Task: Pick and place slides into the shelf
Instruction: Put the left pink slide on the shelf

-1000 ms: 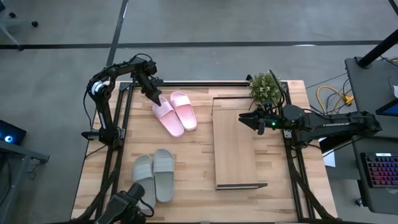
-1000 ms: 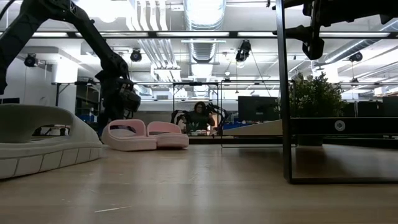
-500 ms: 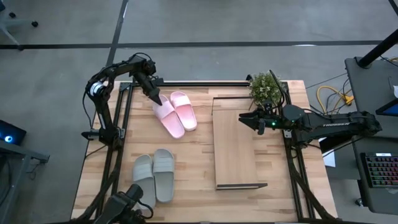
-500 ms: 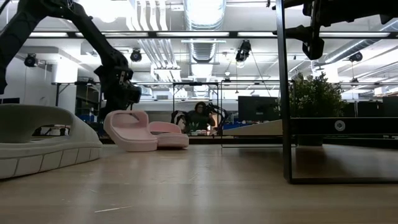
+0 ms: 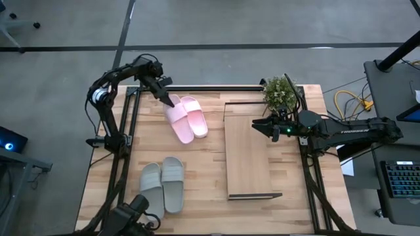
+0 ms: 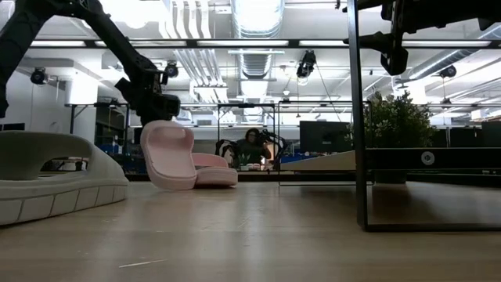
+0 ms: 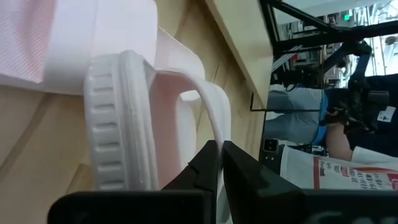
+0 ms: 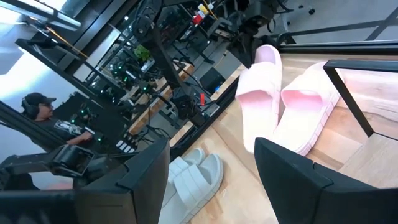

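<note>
My left gripper (image 5: 169, 100) is shut on the left pink slide (image 5: 178, 122) at its far end, by the table's far left. That slide (image 6: 168, 153) stands tipped up, next to the flat second pink slide (image 5: 194, 116). The grey-green pair (image 5: 163, 184) lies sole-down near the table's near left. The shelf (image 5: 248, 154), a light board in a black frame, lies on the right half. My right gripper (image 5: 257, 124) hovers open over the shelf's far part and touches nothing. My left gripper (image 7: 219, 144) pinches the thin edge of the pink slide's strap (image 7: 213, 121) between its two fingers. It comes slanting down from the far left. The slide's far end is raised, its near end (image 6: 178, 185) rests on the table, and the sole stands steeply tilted.
A small potted plant (image 5: 279, 92) stands at the far edge beside the shelf's far end. The black frame post (image 6: 357, 117) of the shelf rises in the low view. People sit in the room beyond (image 8: 37, 118). Bare planks (image 5: 203, 170) lie between the grey-green pair and the shelf.
My left gripper has risen and drawn slightly toward the far edge, staying shut on the strap. The left pink slide has tipped from lying flat to standing steeply: its far end has lifted while its near end has stayed on the table.
</note>
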Motion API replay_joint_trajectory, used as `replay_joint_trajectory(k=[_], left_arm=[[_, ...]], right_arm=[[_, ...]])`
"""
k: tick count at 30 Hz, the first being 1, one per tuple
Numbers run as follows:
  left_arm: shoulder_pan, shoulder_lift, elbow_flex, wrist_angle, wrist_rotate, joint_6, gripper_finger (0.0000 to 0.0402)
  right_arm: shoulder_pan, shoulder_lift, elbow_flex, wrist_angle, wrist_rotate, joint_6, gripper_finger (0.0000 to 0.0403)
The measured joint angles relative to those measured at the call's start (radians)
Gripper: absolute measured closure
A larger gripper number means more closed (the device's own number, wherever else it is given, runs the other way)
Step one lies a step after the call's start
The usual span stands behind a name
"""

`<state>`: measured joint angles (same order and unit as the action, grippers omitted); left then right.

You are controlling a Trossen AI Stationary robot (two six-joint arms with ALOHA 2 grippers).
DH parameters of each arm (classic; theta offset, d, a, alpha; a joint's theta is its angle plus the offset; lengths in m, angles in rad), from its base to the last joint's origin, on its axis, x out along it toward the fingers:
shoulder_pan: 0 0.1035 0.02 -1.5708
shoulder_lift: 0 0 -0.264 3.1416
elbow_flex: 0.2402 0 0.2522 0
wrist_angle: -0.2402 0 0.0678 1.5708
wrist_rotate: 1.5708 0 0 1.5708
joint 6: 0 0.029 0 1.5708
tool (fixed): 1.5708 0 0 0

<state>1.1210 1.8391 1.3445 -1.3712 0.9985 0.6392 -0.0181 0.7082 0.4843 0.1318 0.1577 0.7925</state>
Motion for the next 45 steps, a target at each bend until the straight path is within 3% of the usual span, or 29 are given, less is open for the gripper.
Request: replay_joint_trajectory(k=[10,19,33,37,45], left_arm=[[0.002,-0.047,0.000,-0.002,0.024,-0.001,0.0401],[0.011,-0.084,0.000,0.007,0.224,0.011,0.0401],[0.010,-0.202,-0.008,0.032,0.397,0.024,0.0401],[0.009,-0.253,-0.008,0.050,0.445,0.022,0.0401],[-0.016,-0.344,-0.009,0.133,0.500,-0.066,0.0401]], right_arm=[[0.000,0.000,0.000,-0.001,0.000,0.000,0.0177],[0.000,0.000,0.000,-0.001,0.000,0.019,0.0177],[0.000,0.002,0.000,-0.001,-0.001,0.080,0.0176],[0.000,0.005,0.000,0.000,-0.004,0.081,0.0152],[0.000,0.081,0.000,0.076,0.017,0.122,0.0067]])
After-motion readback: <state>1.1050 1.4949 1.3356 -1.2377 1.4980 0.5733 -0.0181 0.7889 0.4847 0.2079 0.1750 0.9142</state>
